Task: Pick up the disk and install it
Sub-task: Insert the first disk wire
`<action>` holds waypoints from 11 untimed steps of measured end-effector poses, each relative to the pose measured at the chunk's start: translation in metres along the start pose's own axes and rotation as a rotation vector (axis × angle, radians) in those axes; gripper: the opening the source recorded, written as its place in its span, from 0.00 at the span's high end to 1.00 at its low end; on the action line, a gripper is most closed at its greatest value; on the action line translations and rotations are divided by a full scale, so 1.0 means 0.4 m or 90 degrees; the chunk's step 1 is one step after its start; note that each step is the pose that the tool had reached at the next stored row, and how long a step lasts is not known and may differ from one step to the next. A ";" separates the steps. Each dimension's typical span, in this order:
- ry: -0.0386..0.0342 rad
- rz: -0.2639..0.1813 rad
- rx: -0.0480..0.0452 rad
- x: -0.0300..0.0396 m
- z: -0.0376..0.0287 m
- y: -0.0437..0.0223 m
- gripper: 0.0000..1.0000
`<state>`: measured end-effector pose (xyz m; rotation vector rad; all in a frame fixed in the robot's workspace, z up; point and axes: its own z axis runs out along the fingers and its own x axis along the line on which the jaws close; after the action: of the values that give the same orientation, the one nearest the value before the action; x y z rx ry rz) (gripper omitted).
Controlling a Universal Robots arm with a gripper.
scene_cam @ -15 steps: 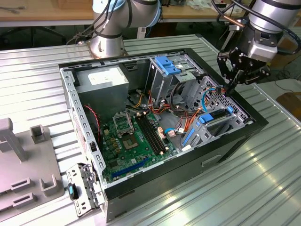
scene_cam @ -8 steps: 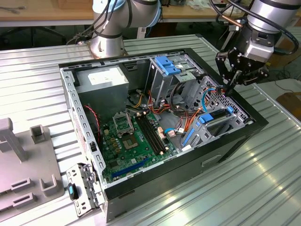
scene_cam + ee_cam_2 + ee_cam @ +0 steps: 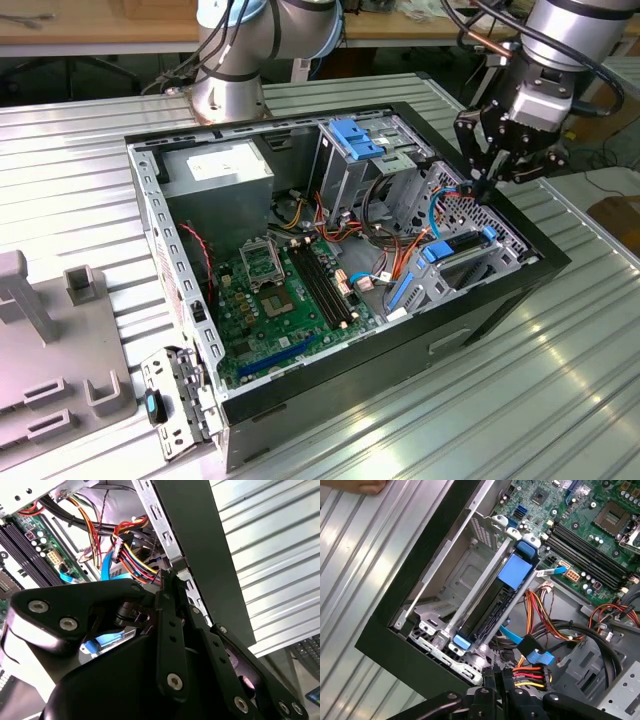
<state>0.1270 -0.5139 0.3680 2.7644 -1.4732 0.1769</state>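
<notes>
A: Where do we log the disk point(image 3: 487, 611)?

B: In the grey cage point(image 3: 470, 577) at the corner of the case point(image 3: 480, 300). It stands on edge between its blue rails, with the blue tab towards the board point(image 3: 290, 290). It looks seated to us, though we can't tell whether it is fully home.

A: And the gripper point(image 3: 482, 186)?

B: It is just above the case rim beside the cage, over the cables point(image 3: 532, 677). In both wrist views the fingers are drawn together, with a black power plug held between the tips. It is near the disk but not touching it.

A: How do we do this step well?

B: We judge that any push should go on the tab end and along the rails, not down on the disk's top edge. The tips should stay on the plug and off the red, yellow and black wires, since loose bundles snag. The rail ends should sit even with the cage front.

A: Materials?

B: The disk is dark, flat, hard and rectangular. The rails are bright blue plastic, smooth and probably slightly springy. The cage is thin stamped sheet metal with punched holes and sharp edges. The case has matte black walls. The table point(image 3: 80, 160) is ribbed, shiny metal.
</notes>
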 end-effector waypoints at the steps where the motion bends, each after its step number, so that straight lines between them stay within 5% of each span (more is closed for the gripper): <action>1: 0.0004 0.008 -0.0009 -0.001 0.000 0.001 0.84; 11: 0.0046 0.092 -0.0094 -0.002 0.001 0.003 0.84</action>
<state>0.1255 -0.5139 0.3675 2.6426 -1.6666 0.1755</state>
